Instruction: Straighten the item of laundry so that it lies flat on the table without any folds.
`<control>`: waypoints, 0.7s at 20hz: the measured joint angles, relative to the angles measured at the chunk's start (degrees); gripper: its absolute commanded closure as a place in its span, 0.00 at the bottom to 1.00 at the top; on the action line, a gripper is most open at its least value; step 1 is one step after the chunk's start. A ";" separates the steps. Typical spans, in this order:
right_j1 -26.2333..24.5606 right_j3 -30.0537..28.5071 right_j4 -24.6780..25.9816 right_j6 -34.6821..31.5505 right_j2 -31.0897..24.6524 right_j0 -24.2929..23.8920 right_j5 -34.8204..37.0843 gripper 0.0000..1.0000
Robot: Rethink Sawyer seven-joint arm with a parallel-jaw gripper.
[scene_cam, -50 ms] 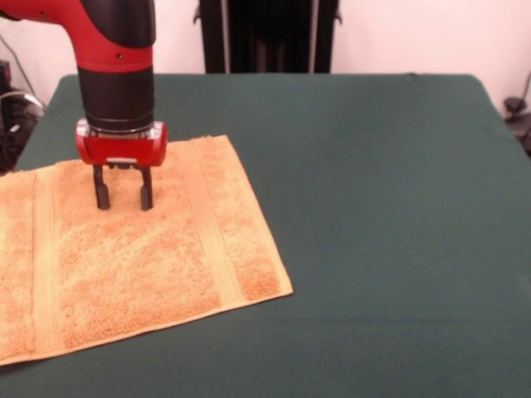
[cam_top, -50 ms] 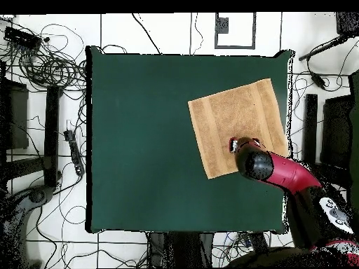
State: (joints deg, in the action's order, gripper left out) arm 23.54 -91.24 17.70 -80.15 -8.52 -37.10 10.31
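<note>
Over the flat towel [scene_cam, -50 ms: 124, 257] – open hand [scene_cam, -50 ms: 123, 197]; no writing legible.

Front camera sits low and close across the desk [scene_cam, -50 ms: 373, 207], facing the arm [scene_cam, -50 ms: 116, 66]; overhead camera looks straight down from high, taking in the whole desk; both share the towel [cam_top, -50 ms: 238, 126].

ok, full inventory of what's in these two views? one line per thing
towel: one, orange-tan, spread flat at the table's side edge, band stripes near two opposite edges
table: one, dark green cloth cover, mostly bare
cables: many, black, on the white floor beside the table in the overhead view
dark stands: several, black, on the floor around the table
arm: one, red and black, coming down over the towel
pincer: one, red body with black fingers, open, tips at the towel's surface
</note>
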 measured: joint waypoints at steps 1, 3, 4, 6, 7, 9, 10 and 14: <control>0.00 -0.16 0.00 0.00 0.01 -0.04 -0.39 0.00; 0.01 -0.72 -0.08 0.00 0.03 -0.19 -1.68 0.00; 0.01 -1.05 -0.15 0.00 0.05 -0.28 -2.41 0.00; 0.01 -1.96 -0.64 0.00 0.15 -0.47 -4.39 0.00; 0.01 -2.14 -0.78 0.00 0.20 -0.50 -4.79 0.00; -0.01 -2.82 -1.38 0.00 0.45 -0.48 -6.26 0.00; -0.01 -2.94 -1.51 0.00 0.50 -0.47 -6.53 0.00; -0.07 -4.02 -3.01 0.00 1.29 -0.04 -8.95 0.00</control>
State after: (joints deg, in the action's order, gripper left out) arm 23.47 -95.26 14.69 -80.15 -7.23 -37.14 1.36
